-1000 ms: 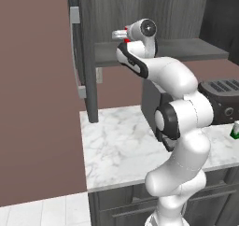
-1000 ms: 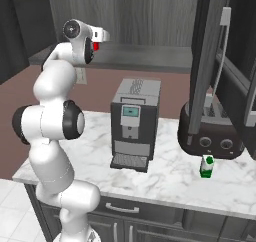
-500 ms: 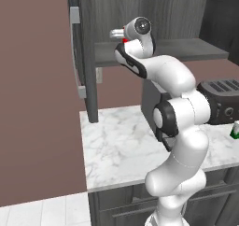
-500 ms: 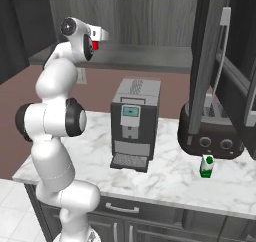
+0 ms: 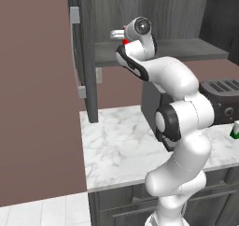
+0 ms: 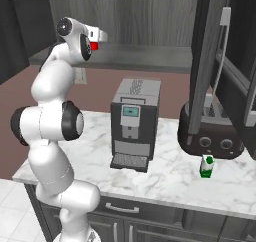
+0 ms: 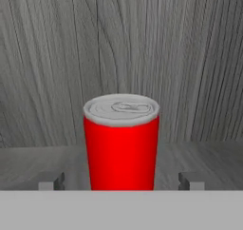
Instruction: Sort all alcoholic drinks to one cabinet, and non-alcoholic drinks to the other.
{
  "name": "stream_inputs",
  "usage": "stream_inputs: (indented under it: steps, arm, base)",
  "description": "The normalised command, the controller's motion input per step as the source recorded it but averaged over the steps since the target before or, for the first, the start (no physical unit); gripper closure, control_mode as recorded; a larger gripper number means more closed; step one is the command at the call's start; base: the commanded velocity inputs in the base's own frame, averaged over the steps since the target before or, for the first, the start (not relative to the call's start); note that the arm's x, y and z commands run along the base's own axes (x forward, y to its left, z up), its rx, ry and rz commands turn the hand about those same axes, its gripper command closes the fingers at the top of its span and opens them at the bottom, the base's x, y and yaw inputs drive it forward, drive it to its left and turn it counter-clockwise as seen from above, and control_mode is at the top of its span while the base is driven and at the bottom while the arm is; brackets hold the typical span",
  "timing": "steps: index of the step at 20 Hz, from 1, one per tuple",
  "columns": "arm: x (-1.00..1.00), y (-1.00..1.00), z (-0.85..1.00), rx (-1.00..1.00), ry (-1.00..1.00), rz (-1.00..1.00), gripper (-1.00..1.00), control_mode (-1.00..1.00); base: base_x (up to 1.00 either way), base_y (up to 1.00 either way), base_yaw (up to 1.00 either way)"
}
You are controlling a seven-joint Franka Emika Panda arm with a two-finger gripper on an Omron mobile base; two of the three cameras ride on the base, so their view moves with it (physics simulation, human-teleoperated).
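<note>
Gripper (image 7: 121, 184): jaws stand wide, one tip either side of the red can (image 7: 121, 143), with a clear gap between each tip and the can wall. Nothing is gripped. The can stands upright on the cabinet shelf (image 7: 209, 158), free of the fingers and close to the wood-grain back wall (image 7: 121, 39).

From the right base view, the hand (image 6: 95, 36) reaches into the open cabinet above the counter, the can (image 6: 94, 46) a red patch at the shelf edge (image 6: 150, 61).

Judgement: the can is between the open jaws, ready to be picked up; the next step is the grasp. Advice: close the jaws on the can, hand kept still and level, so neither tip clips the can and tips it. No sideways swing until the can is gripped.

Farther off, the green-and-white carton (image 6: 206, 166) stands on the counter (image 6: 165, 178) just before the toaster (image 6: 212, 136), right of the coffee machine (image 6: 132, 123). It belongs with the can and is not yet sorted
</note>
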Motion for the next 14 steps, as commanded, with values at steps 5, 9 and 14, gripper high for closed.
stream_inputs:
  steps: [5, 9, 14]
  arm:
    - [-0.27, 0.0, -0.01, 0.0, 0.0, -0.02, -1.0, -1.0]
    - [-0.57, 0.0, 0.0, 0.0, 0.0, -0.03, -1.0, -1.0]
    - [-0.66, 0.0, 0.01, 0.0, 0.0, -0.07, -1.0, -1.0]
  base:
    - [0.0, 0.0, 0.0]
    - [0.0, 0.0, 0.0]
    - [0.0, 0.0, 0.0]
